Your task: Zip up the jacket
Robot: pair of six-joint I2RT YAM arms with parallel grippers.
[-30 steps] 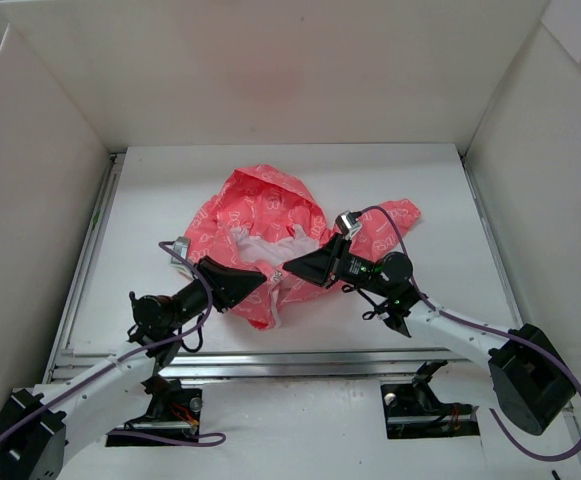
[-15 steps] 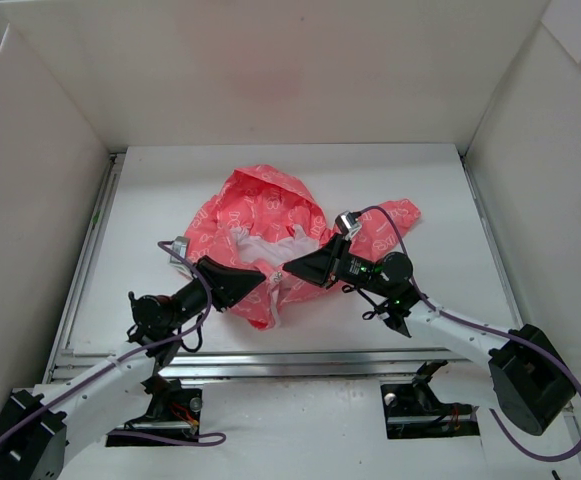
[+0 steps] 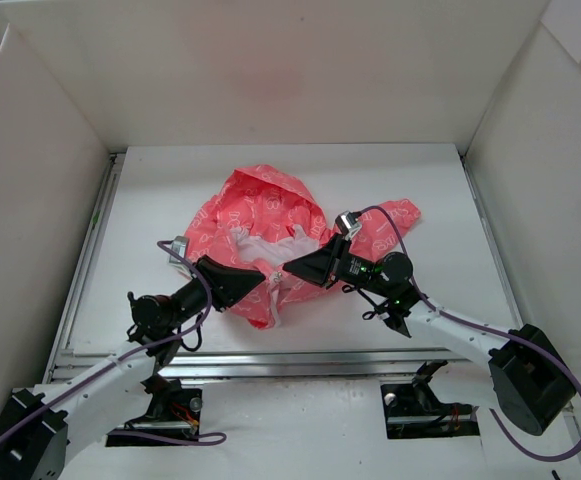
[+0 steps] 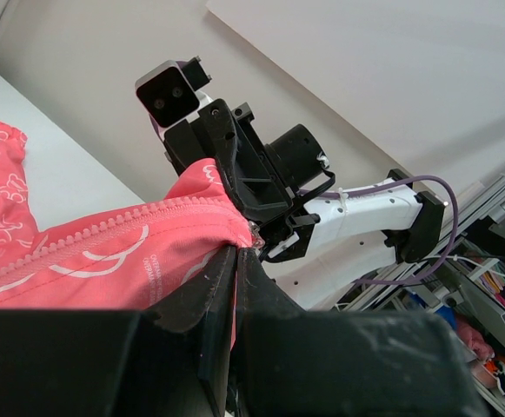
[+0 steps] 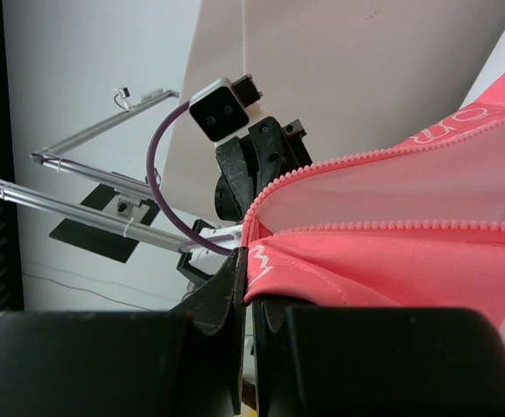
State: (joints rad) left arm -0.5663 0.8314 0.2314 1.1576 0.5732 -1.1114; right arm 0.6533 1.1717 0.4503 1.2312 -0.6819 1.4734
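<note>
A white table (image 3: pixel 160 190) sits enclosed by white walls (image 3: pixel 270 70).

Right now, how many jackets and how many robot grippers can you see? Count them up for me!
Jackets: 1, the pink jacket
Grippers: 2, the left gripper and the right gripper, each shut on the jacket's fabric
Total: 3
</note>
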